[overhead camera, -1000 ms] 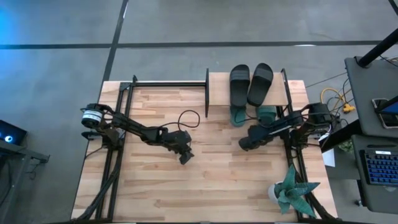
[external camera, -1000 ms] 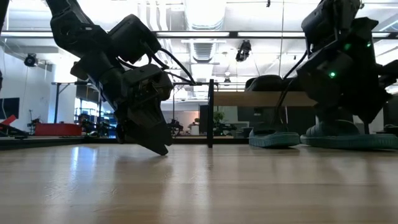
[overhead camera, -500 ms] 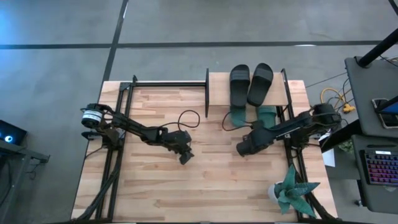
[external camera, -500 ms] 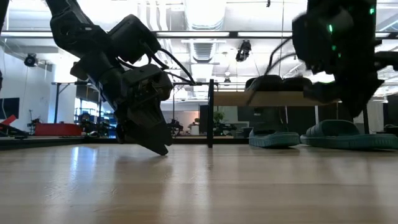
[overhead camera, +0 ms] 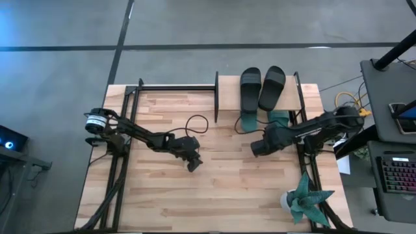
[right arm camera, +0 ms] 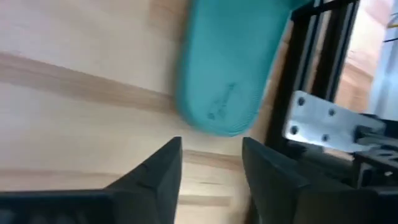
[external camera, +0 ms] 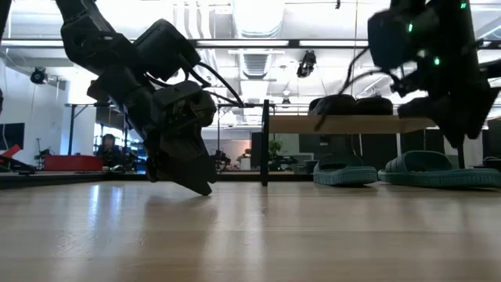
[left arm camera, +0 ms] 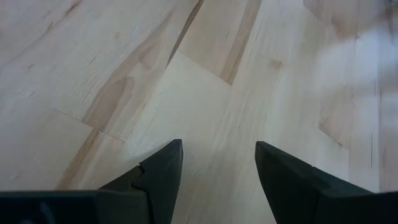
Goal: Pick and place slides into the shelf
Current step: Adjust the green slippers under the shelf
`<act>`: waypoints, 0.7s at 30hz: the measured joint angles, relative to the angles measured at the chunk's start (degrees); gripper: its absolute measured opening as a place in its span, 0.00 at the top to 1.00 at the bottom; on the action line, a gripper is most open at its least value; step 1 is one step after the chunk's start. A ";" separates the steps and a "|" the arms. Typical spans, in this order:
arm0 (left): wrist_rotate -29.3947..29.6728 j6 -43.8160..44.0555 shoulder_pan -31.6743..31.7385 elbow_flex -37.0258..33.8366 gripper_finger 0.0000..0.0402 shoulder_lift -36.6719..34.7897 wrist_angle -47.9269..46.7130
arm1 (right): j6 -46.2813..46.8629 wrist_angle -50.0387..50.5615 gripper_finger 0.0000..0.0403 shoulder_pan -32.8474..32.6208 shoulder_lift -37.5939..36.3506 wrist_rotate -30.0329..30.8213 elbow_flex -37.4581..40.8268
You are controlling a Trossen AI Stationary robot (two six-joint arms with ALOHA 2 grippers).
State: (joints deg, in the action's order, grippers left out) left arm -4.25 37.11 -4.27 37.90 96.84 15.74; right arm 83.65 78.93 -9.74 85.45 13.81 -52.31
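Two black slides (overhead camera: 260, 88) lie side by side on the shelf's plywood top board (overhead camera: 227, 91). Two teal slides (overhead camera: 263, 120) sit under that board, heels sticking out toward the near edge; in the low view the teal slides (external camera: 391, 171) rest at table level. My right gripper (overhead camera: 256, 149) hangs open above the table just near of the teal heels; the right wrist view shows one teal slide's heel (right arm camera: 224, 74) beyond the open right gripper (right arm camera: 211, 149). My left gripper (overhead camera: 194, 165) stands open, tips low over the bare wood, at mid-table.
The shelf's black frame post (right arm camera: 311, 62) stands right beside the teal heel. A teal spiky plant (overhead camera: 305, 198) sits at the near right corner. A black cable loop (overhead camera: 197, 123) hangs above the wood between the left arm and the shelf. Black arm frames run along both table sides.
My right gripper has risen a little, rolling its wrist as it went and shifting slightly toward the table's left. Both teal slides stay under the shelf board.
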 joint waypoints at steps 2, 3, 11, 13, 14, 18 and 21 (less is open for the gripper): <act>0.00 0.08 0.00 -0.06 0.52 0.00 0.34 | -2.04 0.01 0.56 1.70 0.25 -0.30 1.14; 0.00 0.08 0.00 -0.06 0.52 0.00 0.36 | -2.70 0.01 0.55 2.53 0.26 -0.32 1.39; 0.00 0.17 -0.02 -0.12 0.52 0.02 0.71 | -12.81 -7.38 0.53 6.00 0.36 -2.28 3.44; 0.00 0.21 -0.02 -0.12 0.52 0.02 0.73 | -11.56 -7.23 0.54 6.01 0.66 -2.26 4.86; 0.00 0.25 -0.02 -0.12 0.52 0.02 0.75 | -10.78 -7.23 0.55 6.01 0.68 -2.30 5.46; 0.00 0.28 -0.02 -0.12 0.52 0.02 0.78 | -9.96 -8.13 0.60 5.95 0.61 -2.78 6.89; 0.00 0.26 -0.02 -0.24 0.52 0.02 0.89 | -10.21 -10.89 0.63 5.94 0.61 -3.37 7.61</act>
State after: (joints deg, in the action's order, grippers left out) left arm -4.25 37.36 -4.29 37.66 96.86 16.63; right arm 73.44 68.04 -3.80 86.06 10.45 -44.69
